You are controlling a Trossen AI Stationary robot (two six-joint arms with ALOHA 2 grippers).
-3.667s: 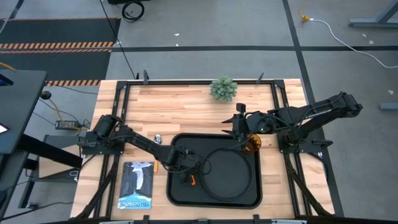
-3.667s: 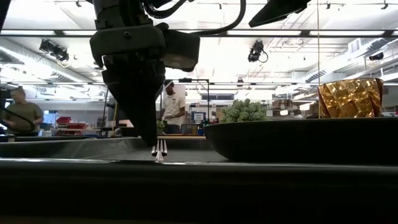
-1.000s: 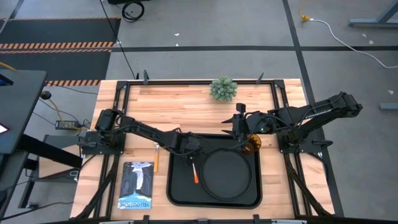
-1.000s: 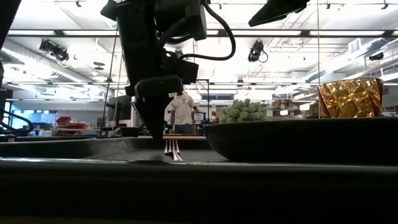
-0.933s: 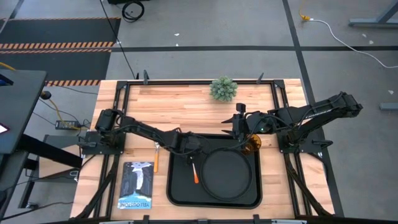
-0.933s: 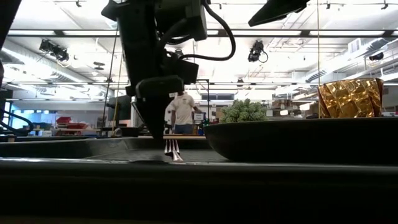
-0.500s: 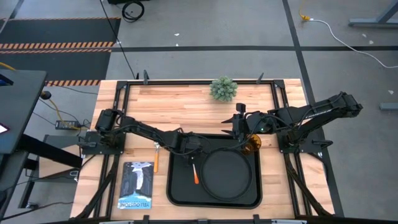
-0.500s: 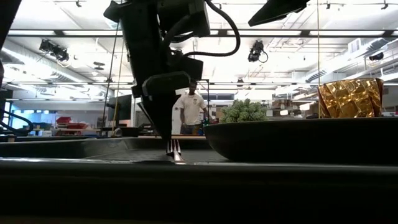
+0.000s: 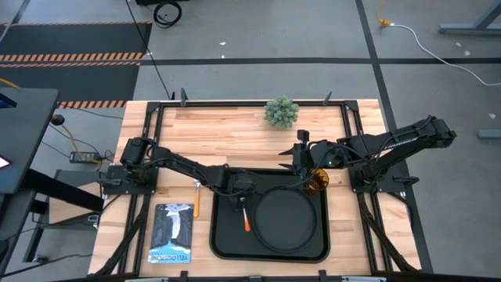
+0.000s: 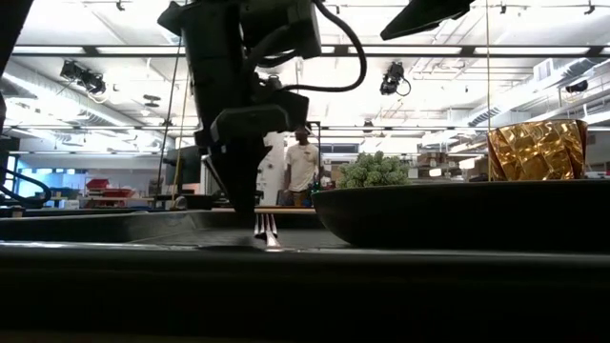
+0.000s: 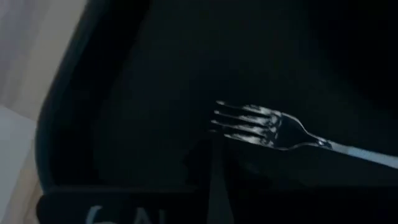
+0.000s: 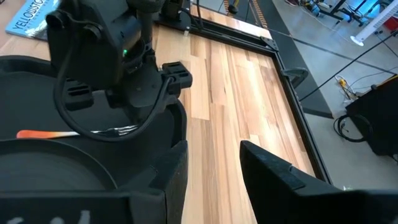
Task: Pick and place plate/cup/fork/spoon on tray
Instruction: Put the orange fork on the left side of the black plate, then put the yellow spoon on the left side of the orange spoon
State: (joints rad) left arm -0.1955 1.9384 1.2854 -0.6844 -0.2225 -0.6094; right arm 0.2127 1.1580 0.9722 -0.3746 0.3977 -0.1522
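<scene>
The black tray (image 9: 216,235) holds the round black plate (image 9: 290,218) on its right part. The fork (image 9: 245,217) lies flat on the tray left of the plate, with its tines (image 11: 249,124) toward the far side. My left gripper (image 9: 239,194) hangs shut just above the tines and touches nothing; it also shows in the low view (image 10: 243,208). The spoon (image 9: 196,200) lies on the table left of the tray. The amber cup (image 9: 317,182) stands at the tray's far right corner. My right gripper (image 12: 214,180) is open and empty above the tray's far edge, beside the cup.
A small green potted plant (image 9: 281,111) stands at the table's far middle. A dark booklet (image 9: 172,233) lies at the near left. Bare wood shows across the far half of the table. A person (image 10: 302,171) stands in the room behind.
My left gripper has moved toward the far side to above the fork's tines and has stayed shut. The fork has shifted a little to the right on the tray. The person in the room behind has walked to the right.
</scene>
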